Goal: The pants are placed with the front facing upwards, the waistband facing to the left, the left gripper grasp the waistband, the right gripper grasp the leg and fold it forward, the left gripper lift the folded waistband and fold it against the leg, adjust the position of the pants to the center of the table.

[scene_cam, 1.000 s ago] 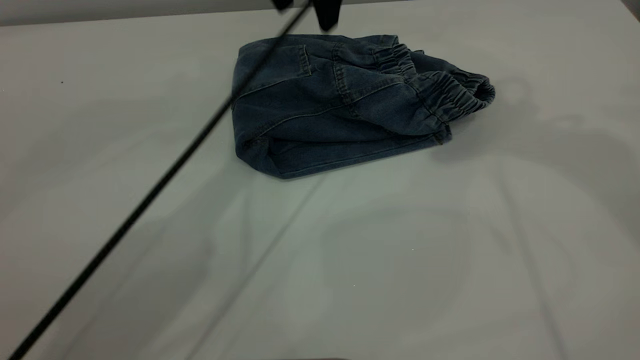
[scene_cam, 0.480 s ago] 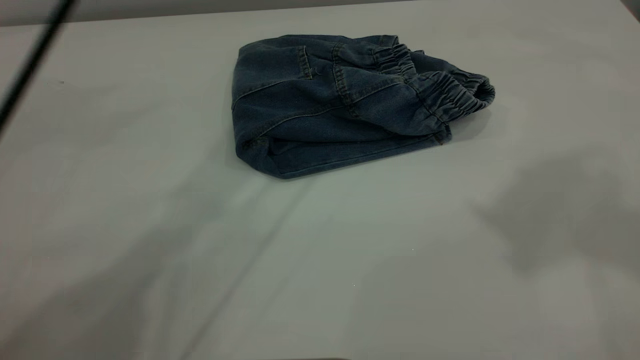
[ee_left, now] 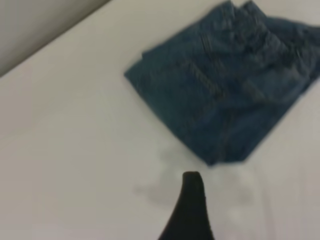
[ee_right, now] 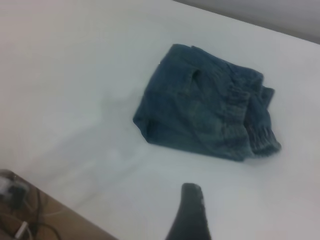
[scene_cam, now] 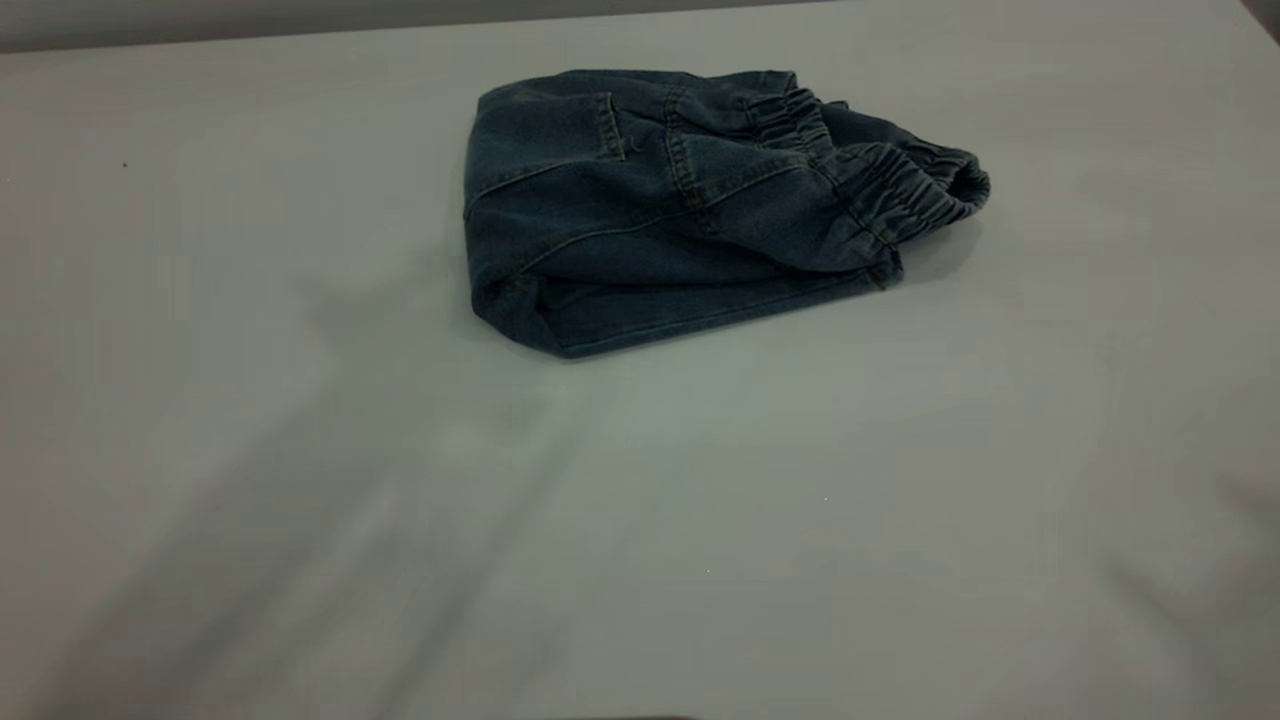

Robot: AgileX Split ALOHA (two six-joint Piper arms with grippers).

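The pants [scene_cam: 690,205] lay folded on the desk [scene_cam: 640,520], waistband [scene_cam: 890,190] atop; both tools were apart from them, jaw state indiscernible.

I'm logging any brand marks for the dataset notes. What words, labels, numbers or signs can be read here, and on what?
None can be read.
The pants: only denim, seams and the waistband; no tag or print shows.
The table: plain, no markings.
A small mark near a seam on the pants is too small to tell as a letter.
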